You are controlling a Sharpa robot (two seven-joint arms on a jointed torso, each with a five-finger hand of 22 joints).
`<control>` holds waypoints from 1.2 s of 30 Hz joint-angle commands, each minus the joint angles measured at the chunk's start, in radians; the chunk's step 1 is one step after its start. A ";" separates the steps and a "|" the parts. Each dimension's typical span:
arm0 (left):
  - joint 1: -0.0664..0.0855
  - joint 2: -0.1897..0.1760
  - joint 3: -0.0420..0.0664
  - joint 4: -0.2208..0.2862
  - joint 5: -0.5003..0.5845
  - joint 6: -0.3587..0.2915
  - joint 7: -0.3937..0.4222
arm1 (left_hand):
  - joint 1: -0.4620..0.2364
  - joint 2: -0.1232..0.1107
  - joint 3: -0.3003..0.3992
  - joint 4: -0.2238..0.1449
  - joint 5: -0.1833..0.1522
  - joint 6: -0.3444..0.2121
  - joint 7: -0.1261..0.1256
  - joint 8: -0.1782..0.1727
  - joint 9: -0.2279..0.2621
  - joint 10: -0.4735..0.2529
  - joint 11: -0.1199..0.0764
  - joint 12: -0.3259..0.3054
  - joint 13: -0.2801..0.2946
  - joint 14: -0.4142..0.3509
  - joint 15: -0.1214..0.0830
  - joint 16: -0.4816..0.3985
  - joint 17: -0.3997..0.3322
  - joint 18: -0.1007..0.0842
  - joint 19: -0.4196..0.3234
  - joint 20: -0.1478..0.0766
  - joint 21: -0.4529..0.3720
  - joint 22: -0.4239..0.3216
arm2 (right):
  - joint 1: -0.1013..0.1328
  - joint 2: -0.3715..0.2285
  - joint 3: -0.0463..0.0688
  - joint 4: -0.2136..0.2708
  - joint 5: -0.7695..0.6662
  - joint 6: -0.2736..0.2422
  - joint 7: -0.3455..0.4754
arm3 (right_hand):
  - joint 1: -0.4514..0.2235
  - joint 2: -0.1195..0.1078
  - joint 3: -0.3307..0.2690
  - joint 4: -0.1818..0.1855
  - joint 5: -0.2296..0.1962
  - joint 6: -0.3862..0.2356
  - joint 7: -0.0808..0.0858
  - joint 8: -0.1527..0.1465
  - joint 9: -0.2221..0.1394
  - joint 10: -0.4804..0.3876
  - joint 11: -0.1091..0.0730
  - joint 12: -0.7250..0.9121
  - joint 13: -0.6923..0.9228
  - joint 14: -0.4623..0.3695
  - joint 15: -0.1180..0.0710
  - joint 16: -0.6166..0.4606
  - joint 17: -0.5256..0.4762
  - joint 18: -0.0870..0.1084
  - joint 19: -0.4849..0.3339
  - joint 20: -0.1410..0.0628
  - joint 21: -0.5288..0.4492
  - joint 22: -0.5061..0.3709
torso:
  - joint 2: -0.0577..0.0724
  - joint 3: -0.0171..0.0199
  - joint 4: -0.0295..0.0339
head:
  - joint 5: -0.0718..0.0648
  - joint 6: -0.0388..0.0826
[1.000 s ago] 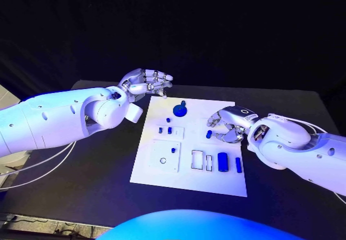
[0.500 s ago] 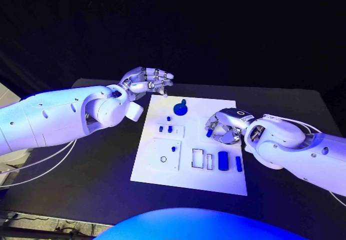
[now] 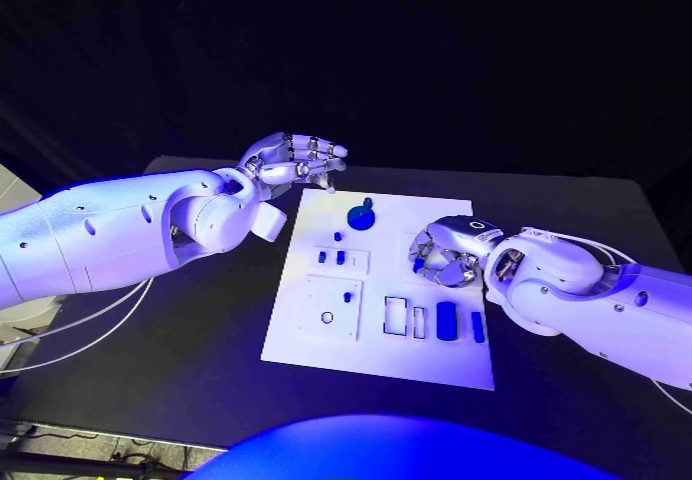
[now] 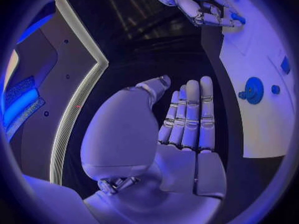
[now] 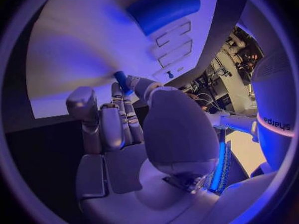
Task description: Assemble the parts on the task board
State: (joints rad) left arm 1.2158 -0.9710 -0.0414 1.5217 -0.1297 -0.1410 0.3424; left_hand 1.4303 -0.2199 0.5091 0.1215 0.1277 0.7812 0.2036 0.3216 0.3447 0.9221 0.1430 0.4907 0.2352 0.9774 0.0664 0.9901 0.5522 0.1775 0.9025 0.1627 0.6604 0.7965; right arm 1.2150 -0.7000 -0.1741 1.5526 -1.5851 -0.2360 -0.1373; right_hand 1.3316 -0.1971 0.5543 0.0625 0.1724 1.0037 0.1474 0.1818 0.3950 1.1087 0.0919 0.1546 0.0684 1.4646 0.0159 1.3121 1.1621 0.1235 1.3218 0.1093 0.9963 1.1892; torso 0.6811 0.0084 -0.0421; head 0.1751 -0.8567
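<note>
The white task board (image 3: 378,350) is a flat matte rectangular plate on the black table (image 3: 188,390). Nearest on it lie two upright blue bars (image 3: 447,320) beside rectangular cut-outs (image 3: 395,316); a raised white panel (image 3: 330,308) with a small ring sits to their left.

At the board's mid-right edge, the right hand (image 3: 444,255) hangs low, its glossy silver fingers curled. The right wrist view shows a small blue part (image 5: 122,82) pinched between the fingertips (image 5: 138,83); in the head view this part (image 3: 418,266) is mostly hidden by the fingers. Whether it touches the board cannot be told.

Farther on, two short blue pegs (image 3: 330,258) stand in a small panel, and a round blue knob (image 3: 359,216) sits near the far edge.

Beyond the board's far-left corner, the left hand (image 3: 296,160) is raised, fingers pressed together and straight in the left wrist view (image 4: 187,119), holding nothing.

Compared with one second earlier, the right hand has shifted slightly toward the board's centre; the left hand is unchanged.
</note>
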 commanded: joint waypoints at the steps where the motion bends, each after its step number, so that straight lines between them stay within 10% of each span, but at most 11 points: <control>1: 0.000 0.001 0.001 0.002 0.005 0.018 0.004 | 0.003 0.004 -0.005 -0.002 0.002 -0.007 0.011 0.005 -0.001 -0.008 0.001 0.002 -0.001 -0.003 0.007 -0.005 -0.001 0.004 0.004 0.005 -0.006 -0.001 | -0.004 0.006 -0.002 0.001 -0.014 -0.014 -0.013 | -0.004 0.005 0.000 0.009 -0.010 0.014 -0.002 0.010 0.004 0.014 -0.003 0.007 0.000 0.029 -0.010 0.007 0.001 -0.007 0.008 -0.001 0.002 0.002 | 0.000 0.0000 -0.0001 | 0.000 -0.001; 13: 0.000 0.000 0.001 0.002 0.005 0.018 0.003 | 0.004 0.005 -0.006 -0.001 0.002 -0.006 0.011 0.008 -0.001 -0.008 0.001 0.004 -0.001 -0.004 0.007 -0.005 -0.001 0.005 0.005 0.005 -0.008 -0.002 | -0.007 -0.003 -0.002 0.009 -0.039 -0.113 -0.051 | 0.032 0.060 0.036 0.011 -0.074 0.052 -0.021 0.057 0.038 0.080 -0.024 0.018 0.008 0.031 -0.027 0.019 0.005 -0.012 0.024 -0.016 0.024 0.025 | 0.000 -0.0001 0.0001 | 0.000 -0.003; 36: 0.000 0.010 0.001 -0.008 0.005 0.021 0.004 | 0.004 0.005 -0.006 -0.001 0.002 -0.006 0.011 0.008 -0.001 -0.008 0.001 0.004 -0.001 -0.004 0.007 -0.005 -0.001 0.005 0.005 0.005 -0.008 -0.002 | 0.004 0.006 0.018 0.165 0.018 -0.185 -0.007 | 0.054 0.051 0.045 -0.014 -0.066 0.044 -0.015 0.070 0.055 0.090 -0.025 0.009 0.009 0.032 -0.029 0.026 0.010 -0.014 0.029 -0.021 0.033 0.035 | 0.000 0.0002 -0.0011 | 0.021 -0.004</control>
State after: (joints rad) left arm 1.2157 -0.9636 -0.0414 1.5123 -0.1296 -0.1380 0.3399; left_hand 1.4303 -0.2199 0.5091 0.1215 0.1276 0.7813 0.2036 0.3258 0.3448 0.9221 0.1430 0.4907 0.2354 0.9774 0.0664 0.9901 0.5522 0.1775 0.9025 0.1627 0.6562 0.7951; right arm 1.2231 -0.6987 -0.1560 1.7122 -1.5815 -0.4102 -0.1689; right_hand 1.3678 -0.1569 0.6004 0.0545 0.0993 1.0476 0.1236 0.2472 0.4221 1.1874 0.0689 0.1648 0.0755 1.4647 -0.0059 1.3353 1.1729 0.1236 1.3468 0.0915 1.0279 1.2259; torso 0.6801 0.0082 -0.0431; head 0.1930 -0.8603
